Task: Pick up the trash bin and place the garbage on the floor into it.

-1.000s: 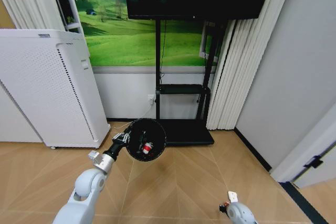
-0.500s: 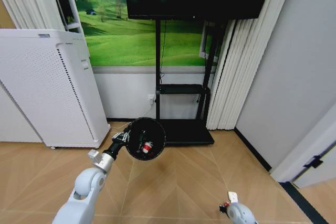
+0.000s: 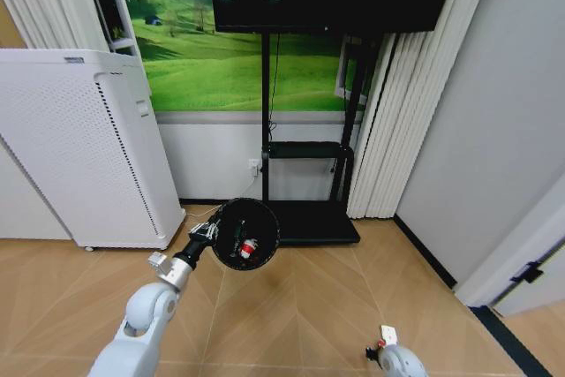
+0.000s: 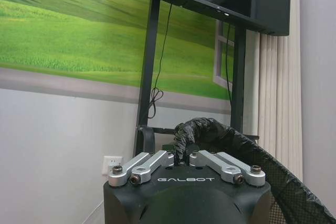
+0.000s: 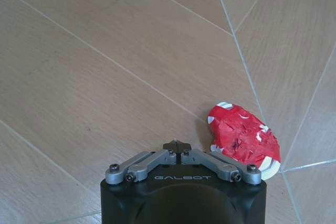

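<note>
Bin [image 3: 244,234] held off the floor is what we see first: small, black and round, its mouth turned toward the head camera, in front of the TV stand [image 3: 305,218] and beside the white appliance [image 3: 79,147]. Our left gripper [image 3: 206,234] pinches its rim; in the left wrist view the fingers [image 4: 184,148] are pressed together on the bag-wrapped edge, and the mesh wall of the bin [image 4: 273,182] curves away behind them. Inside the bin we make out a small red-and-white item [image 3: 250,246] and a speck of green next to it, too small for us to name.

Our right gripper [image 5: 177,146] hangs low over the wooden floor [image 5: 105,77], its jaws closed with nothing between them. Just beside its tips, on the floor, lies a crumpled red-and-white wrapper [image 5: 243,140]; we cannot tell whether the two touch. In the head view the right arm [image 3: 395,361] shows at the lower edge, well apart from the bin.
</note>
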{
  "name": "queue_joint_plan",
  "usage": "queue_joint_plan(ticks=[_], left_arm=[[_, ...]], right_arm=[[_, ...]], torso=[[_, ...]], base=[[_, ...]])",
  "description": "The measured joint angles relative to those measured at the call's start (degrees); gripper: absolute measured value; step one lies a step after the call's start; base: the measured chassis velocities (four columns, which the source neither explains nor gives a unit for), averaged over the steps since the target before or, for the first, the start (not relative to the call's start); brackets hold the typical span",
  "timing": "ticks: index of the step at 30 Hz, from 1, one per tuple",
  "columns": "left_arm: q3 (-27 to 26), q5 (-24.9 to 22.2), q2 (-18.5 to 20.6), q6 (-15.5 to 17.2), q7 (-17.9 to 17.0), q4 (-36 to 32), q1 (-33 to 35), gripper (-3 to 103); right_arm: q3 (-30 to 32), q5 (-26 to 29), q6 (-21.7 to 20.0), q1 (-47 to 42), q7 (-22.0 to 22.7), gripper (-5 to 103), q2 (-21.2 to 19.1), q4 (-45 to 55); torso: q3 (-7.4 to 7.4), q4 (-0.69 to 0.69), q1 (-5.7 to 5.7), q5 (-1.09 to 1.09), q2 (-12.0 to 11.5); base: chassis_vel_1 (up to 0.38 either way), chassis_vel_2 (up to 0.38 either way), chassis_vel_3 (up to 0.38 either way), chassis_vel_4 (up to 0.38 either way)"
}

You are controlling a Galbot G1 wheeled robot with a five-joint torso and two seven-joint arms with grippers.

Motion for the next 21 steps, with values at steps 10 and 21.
queue_joint_plan(ticks=[10,21], left_arm=[[0.1,0.1,-0.2,0.0,0.0,0.0,0.0,7],[0.6,0.1,0.0,0.2,-0.1,0.0,-0.2,7]], right_arm=[[-0.1,-0.3,0.4,0.1,-0.3,0,0.2,-0.6],[0.5,-2.3,0.0,0.0,-1.4,10,-0.9,-0.2]], torso=[[0.0,0.0,0.0,0.01,0.0],[0.0,0.0,0.0,0.01,0.0]], base=[[0.0,0.0,0.0,0.0],[0.0,0.0,0.0,0.0]])
